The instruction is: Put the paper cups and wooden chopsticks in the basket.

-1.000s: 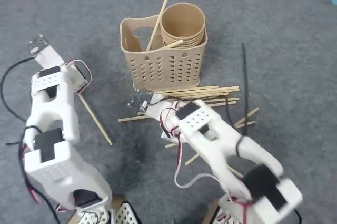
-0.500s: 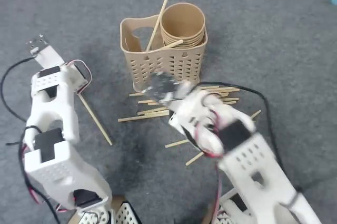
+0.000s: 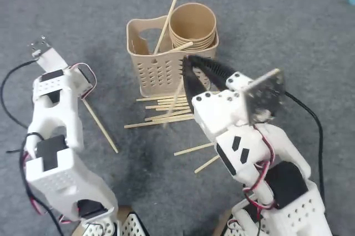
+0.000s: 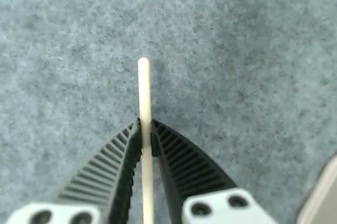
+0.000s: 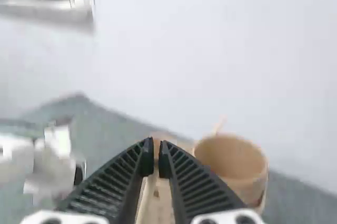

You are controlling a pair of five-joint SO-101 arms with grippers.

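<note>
**DESK:** What has made it into the basket [image 3: 166,72]?

**ARMS:** The paper cups [image 3: 192,24] are done. They stand nested in one stack inside the basket, at the end farther from my left arm. Two stowed chopsticks [image 3: 166,22] lean in the basket beside that stack, and one of them pokes well above the rim.

**DESK:** And your pincers?

**ARMS:** My right pincer [image 5: 155,153] hangs just in front of the basket's perforated wall, above its rim. Its teeth are pressed together on a raised chopstick [image 3: 175,103], which slants down from the grip with its low end over the pile at the basket's foot. I judge that stick is bound for the basket and needs carrying over the rim. My left pincer [image 4: 146,125] is clamped on a left chopstick [image 4: 143,87], low over the grey mat [image 3: 310,53] and well off to the basket's side.

**DESK:** So what is left?

**ARMS:** Most of the sticks. The loose chopsticks [image 3: 166,111] lie in a ragged row on the mat right in front of the basket. Two stray chopsticks [image 3: 194,149] lie farther out from it, toward my bases. By my reckoning the cups are finished and the chopsticks are barely begun: two in the basket, two in my grip, the rest on the mat.
</note>
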